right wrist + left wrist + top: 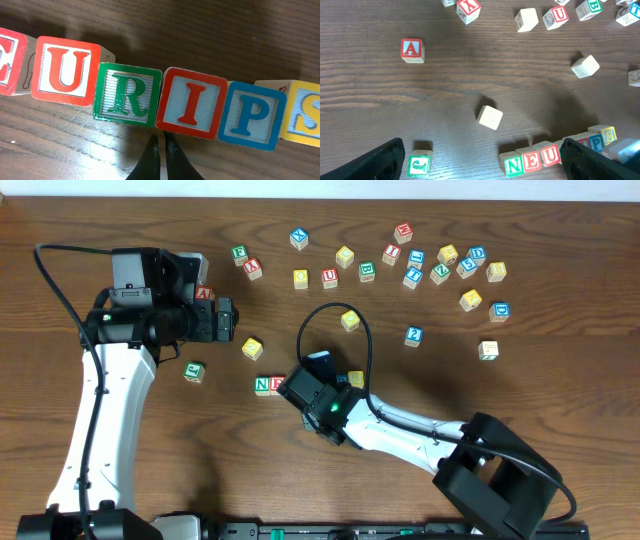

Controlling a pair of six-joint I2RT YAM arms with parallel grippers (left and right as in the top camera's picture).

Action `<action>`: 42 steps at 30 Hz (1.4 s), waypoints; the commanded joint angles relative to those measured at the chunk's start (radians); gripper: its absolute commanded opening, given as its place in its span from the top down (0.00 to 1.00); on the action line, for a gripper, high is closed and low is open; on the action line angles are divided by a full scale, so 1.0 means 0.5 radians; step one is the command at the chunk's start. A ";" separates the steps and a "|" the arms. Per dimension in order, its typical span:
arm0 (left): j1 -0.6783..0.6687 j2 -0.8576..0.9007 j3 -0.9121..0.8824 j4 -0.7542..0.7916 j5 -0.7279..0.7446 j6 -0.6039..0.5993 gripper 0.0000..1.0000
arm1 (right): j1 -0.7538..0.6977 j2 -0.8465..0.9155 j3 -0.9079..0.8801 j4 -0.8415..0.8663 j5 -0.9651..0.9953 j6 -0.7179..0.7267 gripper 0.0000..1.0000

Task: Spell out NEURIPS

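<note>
The NEURIPS cubes lie in one touching row. The right wrist view shows red E (7,60), red U (65,70), green R (127,95), red I (192,102), blue P (255,120) and yellow S (302,117). My right gripper (162,142) is shut on nothing, its tips just in front of the seam between R and I. Overhead, green N (262,385) and E (277,385) show at the row's left end; the right wrist hides the middle. My left gripper (485,170) hangs open and empty, far from the row, with N (514,165) between its fingers' view.
Many other letter cubes are scattered along the back (420,265). Nearer lie a red A cube (204,293), a yellow cube (252,348), a green-lettered cube (194,370), another yellow cube (349,319) and a blue one (413,335).
</note>
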 commanded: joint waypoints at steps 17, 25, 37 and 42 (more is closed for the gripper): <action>0.005 0.002 0.044 0.000 0.030 0.041 0.02 | -0.014 0.018 -0.005 0.006 0.077 0.036 0.99; 0.005 0.002 0.044 0.001 0.030 0.041 0.02 | -0.014 0.018 -0.005 0.006 0.094 0.036 0.99; 0.005 0.002 0.044 0.001 0.030 0.041 0.02 | -0.014 0.018 -0.005 0.012 0.099 0.035 0.99; 0.005 0.002 0.044 0.000 0.030 0.041 0.02 | -0.014 0.018 -0.005 0.014 0.100 0.035 0.99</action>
